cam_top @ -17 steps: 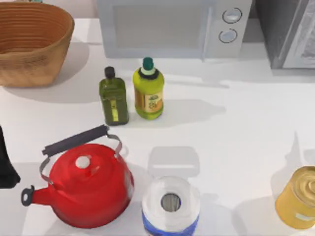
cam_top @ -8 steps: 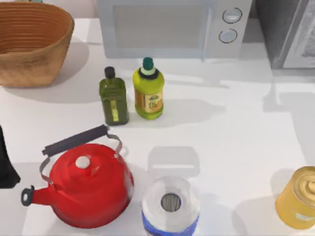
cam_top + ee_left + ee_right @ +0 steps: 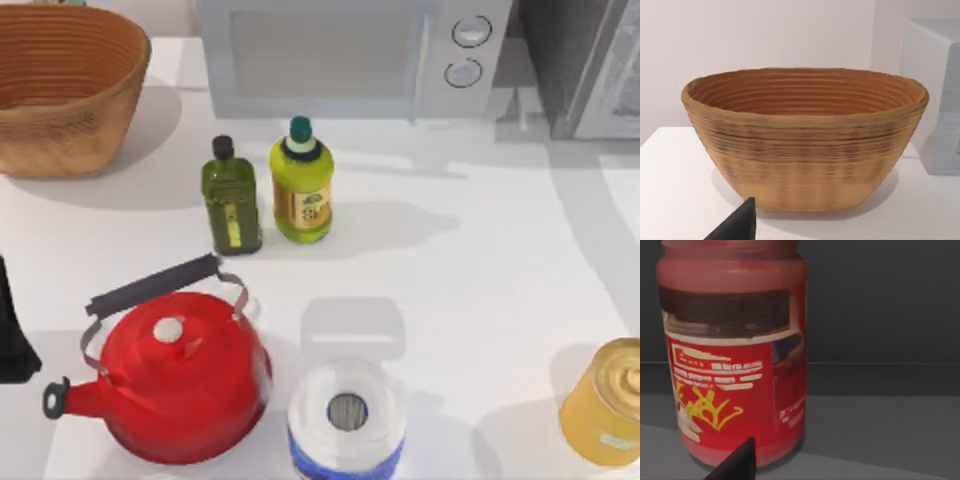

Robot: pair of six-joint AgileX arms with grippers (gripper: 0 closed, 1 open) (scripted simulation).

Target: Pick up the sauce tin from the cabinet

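Observation:
The sauce tin [image 3: 735,355] is red with a dark band and yellow lettering. It stands upright on the dark grey floor inside the cabinet [image 3: 880,315], close in front of the right wrist camera. A black tip of my right gripper [image 3: 737,465] shows low in that view, just short of the tin's base and apart from it. In the top view the cabinet [image 3: 575,60] stands at the back right corner, with its pale door panel at the right edge. My left arm [image 3: 12,335] is parked at the table's left edge.
A woven basket [image 3: 65,85] sits at the back left and a white microwave [image 3: 350,55] at the back middle. Two green bottles [image 3: 268,190] stand mid-table. A red kettle [image 3: 175,375], a white and blue roll [image 3: 347,420] and a yellow-gold can [image 3: 610,400] line the front.
The arm's shadow on the right side of the table has slid back towards the cabinet. Nothing on the table has moved.

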